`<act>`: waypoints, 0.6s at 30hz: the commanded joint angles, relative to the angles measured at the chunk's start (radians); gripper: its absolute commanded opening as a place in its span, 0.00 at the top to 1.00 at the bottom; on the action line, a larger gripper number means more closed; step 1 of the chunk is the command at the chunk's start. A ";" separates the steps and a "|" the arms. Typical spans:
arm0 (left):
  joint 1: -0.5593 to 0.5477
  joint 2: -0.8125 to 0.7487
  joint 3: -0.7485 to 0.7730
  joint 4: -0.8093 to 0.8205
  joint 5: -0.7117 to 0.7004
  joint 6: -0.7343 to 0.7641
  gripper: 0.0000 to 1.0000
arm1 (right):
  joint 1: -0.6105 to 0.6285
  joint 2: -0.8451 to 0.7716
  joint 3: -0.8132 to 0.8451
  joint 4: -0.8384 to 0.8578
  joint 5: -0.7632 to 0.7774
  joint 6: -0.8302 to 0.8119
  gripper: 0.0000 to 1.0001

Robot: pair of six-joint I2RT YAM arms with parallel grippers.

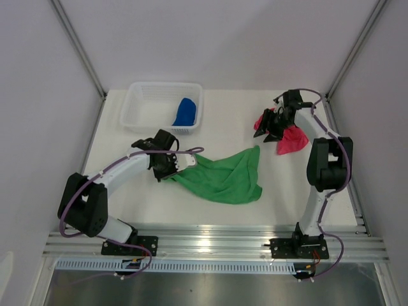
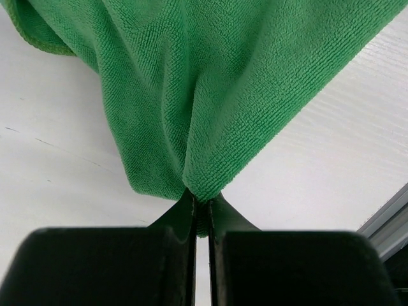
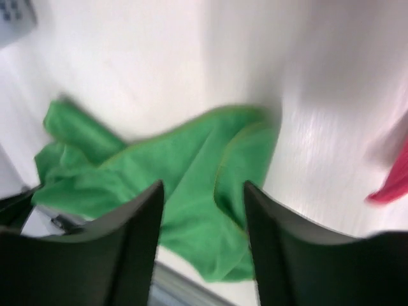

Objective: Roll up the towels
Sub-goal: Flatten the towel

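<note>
Pinching green towel (image 1: 223,177) corner, left gripper (image 1: 171,164) mid-table; blue towel (image 1: 185,112) in basket (image 1: 137,102); pink-red towel (image 1: 292,141) beside right gripper (image 1: 271,125). Left wrist: jaws clamped on green towel. Right wrist, blurred: fingers (image 3: 127,242) apart, nothing between.

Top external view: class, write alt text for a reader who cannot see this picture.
The left hand pinches a corner of a green towel spread on a white table. The right hand is over a crumpled pink-red towel at the far right, and a blue towel lies in a white basket.
</note>
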 commanded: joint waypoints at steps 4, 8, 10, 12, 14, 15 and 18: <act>0.008 -0.001 0.039 -0.005 0.034 -0.003 0.99 | 0.025 0.056 0.183 0.000 0.229 0.031 0.37; 0.008 0.002 0.033 -0.005 0.046 -0.031 0.99 | 0.066 -0.264 -0.117 0.008 0.436 0.058 0.39; 0.008 0.005 0.033 -0.009 0.049 -0.045 0.99 | 0.108 -0.375 -0.324 0.014 0.463 0.092 0.44; 0.008 0.009 0.034 -0.012 0.049 -0.059 0.99 | 0.134 -0.504 -0.455 0.034 0.429 0.166 0.65; 0.006 0.011 0.038 -0.016 0.048 -0.066 0.99 | 0.171 -0.579 -0.609 0.068 0.395 0.210 0.77; 0.008 0.011 0.044 -0.019 0.049 -0.073 0.99 | 0.183 -0.590 -0.653 0.091 0.376 0.233 0.77; 0.008 0.013 0.054 -0.023 0.049 -0.076 0.99 | 0.220 -0.585 -0.750 0.169 0.341 0.252 0.68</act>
